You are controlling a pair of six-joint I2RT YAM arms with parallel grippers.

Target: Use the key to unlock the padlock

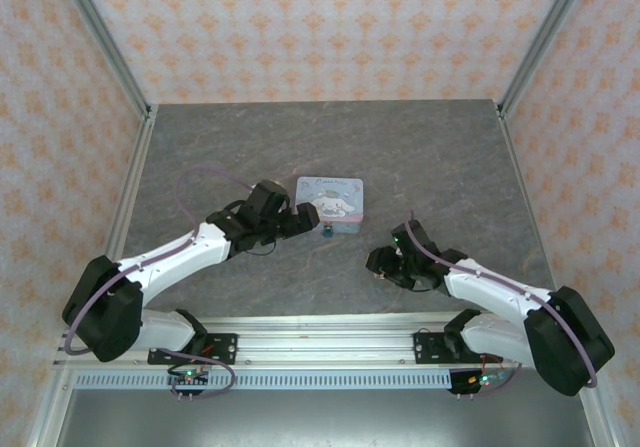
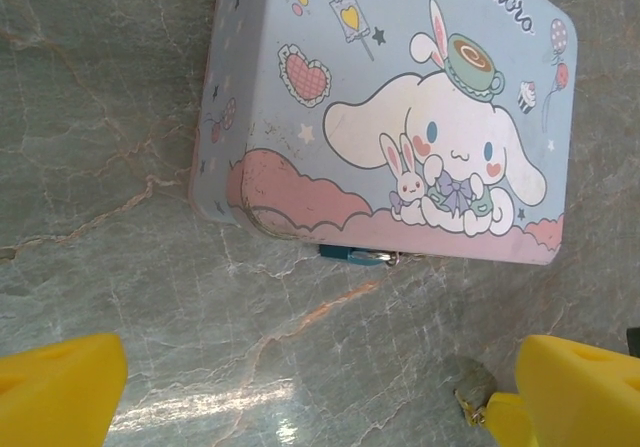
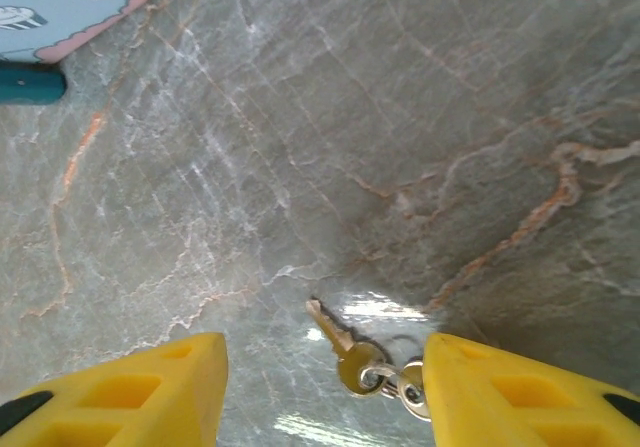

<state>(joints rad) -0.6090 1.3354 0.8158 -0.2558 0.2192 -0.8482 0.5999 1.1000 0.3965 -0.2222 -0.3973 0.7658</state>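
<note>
Two keys on a small ring lie flat on the table (image 1: 420,157), and the key (image 3: 335,335) I want is the one whose blade runs out from the ring (image 3: 385,372), up and to the left in the right wrist view. Its long axis therefore sits on a diagonal, pointing away from the wrist and roughly toward the padlock (image 3: 30,82), which shows as a teal block at the top left corner of that view, well apart from the key. The right gripper (image 3: 325,367) hangs directly over the key with its yellow fingers (image 3: 150,387) apart, one on each side, neither touching metal as far as I can see. The bow and ring lie closer to the right-hand finger than to the other. I judge the coming pinch turns on that diagonal: the fingers would meet across the blade at a slant unless the wrist turns. From above, the padlock (image 1: 326,233) sits against the near edge of the pale blue cartoon tin (image 1: 335,199); the left wrist view puts it tucked under that edge. The left gripper (image 2: 320,397) waits near it, spread wide and holding nothing, so the left arm is nearer the lock and the right arm owns the key.
</note>
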